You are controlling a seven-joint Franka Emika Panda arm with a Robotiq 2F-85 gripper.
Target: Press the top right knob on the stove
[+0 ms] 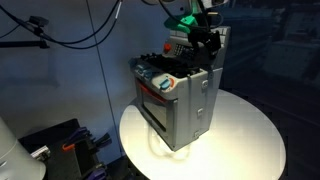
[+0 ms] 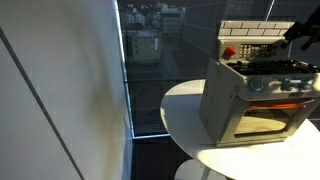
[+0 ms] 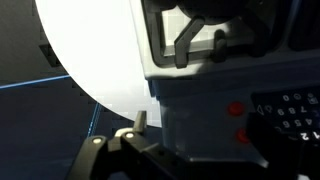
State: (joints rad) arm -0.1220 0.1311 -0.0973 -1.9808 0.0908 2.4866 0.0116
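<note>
— Daytime outside the window, city blocks in view, and that round white surface glowing under the lamp. Where's the stove?

— The stove stands upright on the surface, set well in from the rim, with bare white showing round it in both exterior views. Its oven door faces outward and the brick back panel rises behind the burners.

— And the arm?

— The end effector hangs over the back of the stove top, close by that panel. I'd guess it's up there because the knobs sit along the top front, so a press has to come down from above.

— Open or closed?

— Cannot tell. It's a dark lump in the exterior views, and the wrist view shows only the two dark fingers at its bottom edge.

— Anything in its way?

— The back panel is the near thing; drifting back would knock it. The stove is light-looking, so a hard push might tip or slide it. Cables loop overhead well apart from the stove, and dark gear sits on the floor below the surface edge. Which knob is top right, I can't make out from here.
</note>
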